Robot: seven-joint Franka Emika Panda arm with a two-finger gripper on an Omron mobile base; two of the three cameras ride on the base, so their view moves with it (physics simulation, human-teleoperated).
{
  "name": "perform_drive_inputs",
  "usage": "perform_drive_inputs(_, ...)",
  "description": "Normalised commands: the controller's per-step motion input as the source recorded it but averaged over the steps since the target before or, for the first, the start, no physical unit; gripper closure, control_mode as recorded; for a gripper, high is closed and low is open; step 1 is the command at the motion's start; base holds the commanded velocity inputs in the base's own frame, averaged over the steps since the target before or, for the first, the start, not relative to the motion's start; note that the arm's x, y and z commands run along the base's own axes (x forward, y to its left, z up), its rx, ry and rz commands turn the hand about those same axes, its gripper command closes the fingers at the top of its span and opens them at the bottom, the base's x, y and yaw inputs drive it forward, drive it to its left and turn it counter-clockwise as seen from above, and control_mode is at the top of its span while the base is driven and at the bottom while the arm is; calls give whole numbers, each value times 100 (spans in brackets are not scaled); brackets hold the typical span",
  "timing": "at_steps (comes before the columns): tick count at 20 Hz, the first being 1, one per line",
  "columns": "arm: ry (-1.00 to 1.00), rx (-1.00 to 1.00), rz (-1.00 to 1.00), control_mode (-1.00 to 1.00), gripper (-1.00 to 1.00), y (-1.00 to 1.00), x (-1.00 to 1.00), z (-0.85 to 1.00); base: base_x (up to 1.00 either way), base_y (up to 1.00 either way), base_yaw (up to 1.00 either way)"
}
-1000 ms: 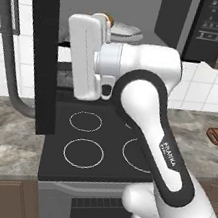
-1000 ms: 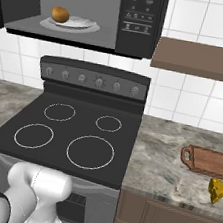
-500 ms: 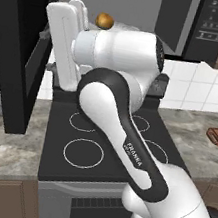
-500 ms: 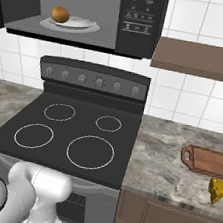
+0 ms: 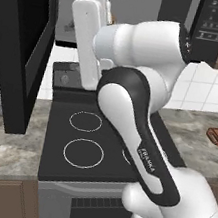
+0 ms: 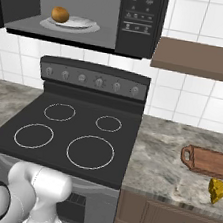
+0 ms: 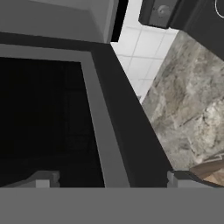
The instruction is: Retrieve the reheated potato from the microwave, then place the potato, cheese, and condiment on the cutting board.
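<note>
Black glass comes first on the left: the microwave (image 6: 83,8) door (image 5: 22,50) stands swung wide, hanging out over the left end of the counter, and the grey cavity behind it lies open. The hand view looks along the door's dark frame, with the two finger tips of the gripper (image 7: 109,180) standing far apart at the bottom and nothing between them, so the hand is spread wide and empty. Inside the cavity the potato (image 6: 60,14) sits on a white plate (image 6: 71,24), toward the left of the floor. Below is the black stove (image 6: 70,132) with its four rings, then marbled counter (image 6: 162,156). Far right on that counter lies the cutting board (image 6: 209,162), handle loop to the left, with the cheese (image 6: 217,191) just beside its near edge, near the counter's front lip. The condiment I cannot find.

The step in hand looks like the reach for the potato, the door being open already. The next move calls for swinging the hand clear of the door's edge and in through the opening, level with the plate (the cavity roof is low). Open room is widest over the stove; the shelf (image 6: 201,64) right of the microwave crowds the way toward the board.
</note>
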Motion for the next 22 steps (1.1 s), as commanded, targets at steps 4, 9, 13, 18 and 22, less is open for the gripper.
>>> perform_drive_inputs(4,-15,-4,-2,-100,-100,-63,-3,10,0,0,0)
perform_drive_inputs(9,-25,-9,0,-100,-100,-63,-2,6,0,0,0)
perform_drive_inputs(13,-38,-27,0,-100,-100,-54,-2,-1,0,0,0)
perform_drive_inputs(18,-34,-46,-1,-100,-100,-37,3,-2,0,0,0)
perform_drive_inputs(22,-16,-46,-4,-100,-100,-31,10,5,0,0,0)
